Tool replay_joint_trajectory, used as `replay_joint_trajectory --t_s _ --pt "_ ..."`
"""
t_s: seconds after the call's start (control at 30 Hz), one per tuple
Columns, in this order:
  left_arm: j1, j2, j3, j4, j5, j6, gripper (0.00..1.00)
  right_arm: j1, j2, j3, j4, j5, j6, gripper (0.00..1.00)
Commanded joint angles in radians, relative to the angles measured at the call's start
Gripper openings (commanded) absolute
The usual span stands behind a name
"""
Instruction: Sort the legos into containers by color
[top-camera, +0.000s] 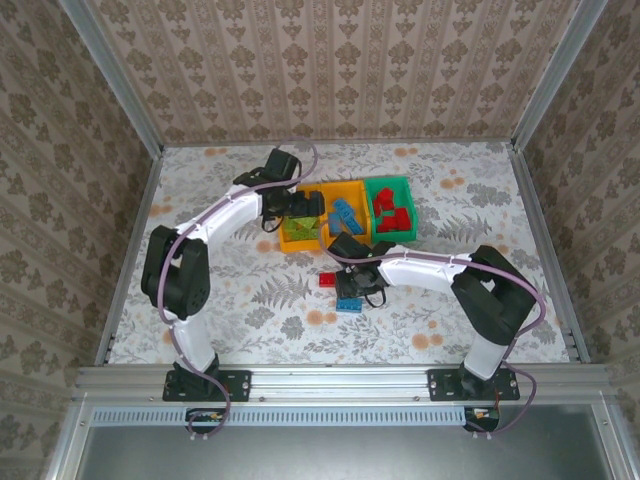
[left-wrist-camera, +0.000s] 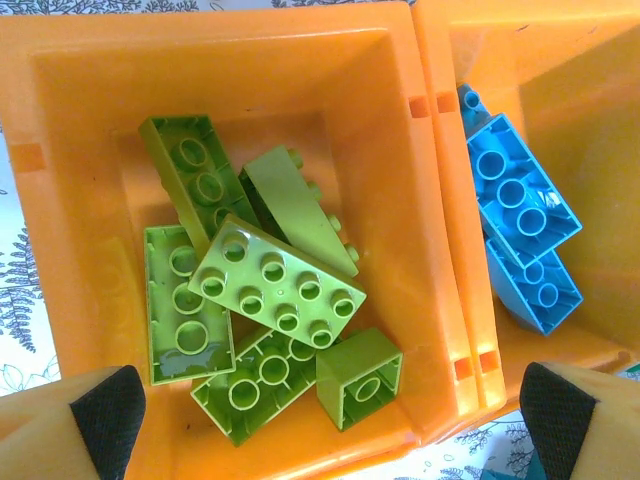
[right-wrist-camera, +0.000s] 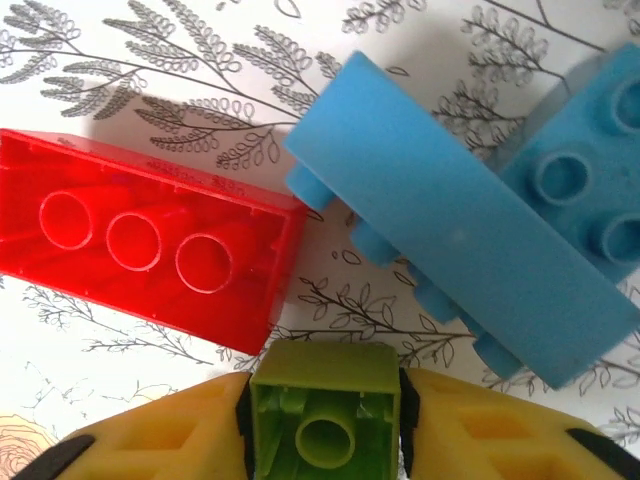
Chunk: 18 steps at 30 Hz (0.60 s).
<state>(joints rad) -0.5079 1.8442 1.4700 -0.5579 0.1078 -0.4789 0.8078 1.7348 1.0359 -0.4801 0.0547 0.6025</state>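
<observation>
A lime green brick is held clamped in the right claw, nearward and right of the orange bin of green bricks, well apart. Above that bin, the left claw is spread wide, empty.

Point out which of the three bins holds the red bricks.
The green bin, rightmost in the row; the middle orange bin holds blue, the left orange bin lime.
</observation>
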Motion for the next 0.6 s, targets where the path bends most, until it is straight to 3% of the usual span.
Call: replay_joint_trajectory --t_s 0.0,0.13,0.27,0.43,0.57 --pt "0.017 -0.04 -0.017 0.018 -0.011 -0.025 1.0 0.006 0.003 0.03 -0.052 0.039 0.0 0.36" --pt "0.025 -0.05 -0.029 0.022 -0.012 -0.031 1.0 0.007 -0.023 0.047 -0.076 0.056 0.002 0.28" --pt "0.028 -0.073 -0.053 0.026 -0.026 -0.032 1.0 -0.002 -0.086 0.071 -0.018 0.035 -0.01 0.27" --pt "0.032 -0.117 -0.11 0.041 -0.045 -0.035 1.0 -0.072 -0.132 0.096 0.133 -0.093 0.011 0.26" --pt "0.031 -0.157 -0.173 0.064 -0.053 -0.048 1.0 -0.14 -0.084 0.161 0.243 -0.212 0.051 0.27"
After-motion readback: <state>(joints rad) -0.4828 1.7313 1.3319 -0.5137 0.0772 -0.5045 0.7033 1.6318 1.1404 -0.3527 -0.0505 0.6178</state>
